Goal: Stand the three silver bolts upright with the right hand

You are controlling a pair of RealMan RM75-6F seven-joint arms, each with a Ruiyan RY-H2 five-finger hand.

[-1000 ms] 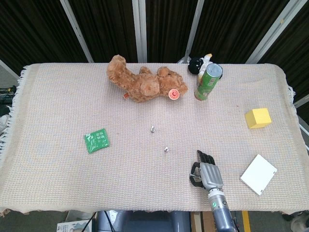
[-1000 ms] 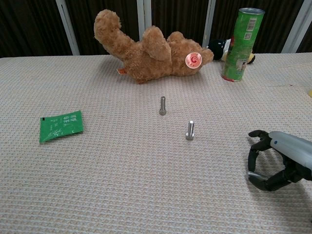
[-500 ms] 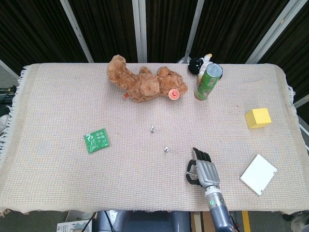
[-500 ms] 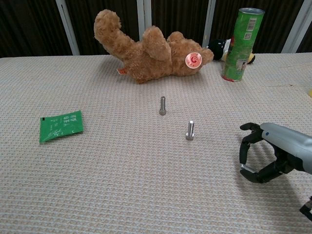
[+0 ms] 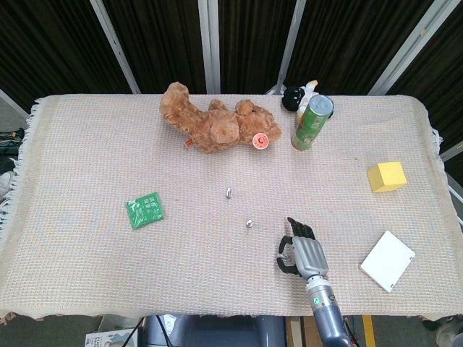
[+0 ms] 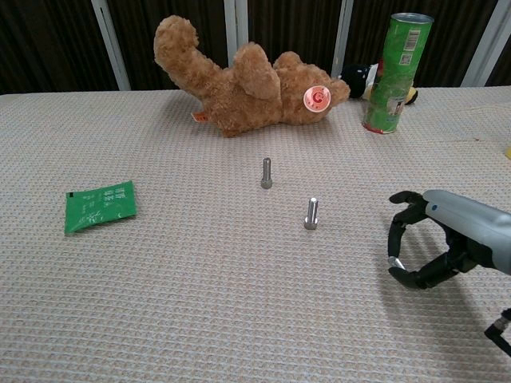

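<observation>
1. We see the right hand's (image 6: 431, 243) fingers (image 6: 402, 233) curled around a third bolt (image 6: 393, 261), silver tip showing, just above the worktop (image 6: 200, 279).
2. Left of it, two silver bolts (image 6: 311, 214) (image 6: 267, 172) stand upright, heads down.
3. The green can's (image 6: 395, 72) label is unreadable.

Silver bolts (image 6: 311, 213), green can (image 6: 395, 72).

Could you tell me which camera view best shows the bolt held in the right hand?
The chest view: a silver bolt shows between the curled fingers of the right hand, above the tablecloth. In the head view the right hand is seen from above and covers most of the bolt, so only a small tip can be made out.
</observation>
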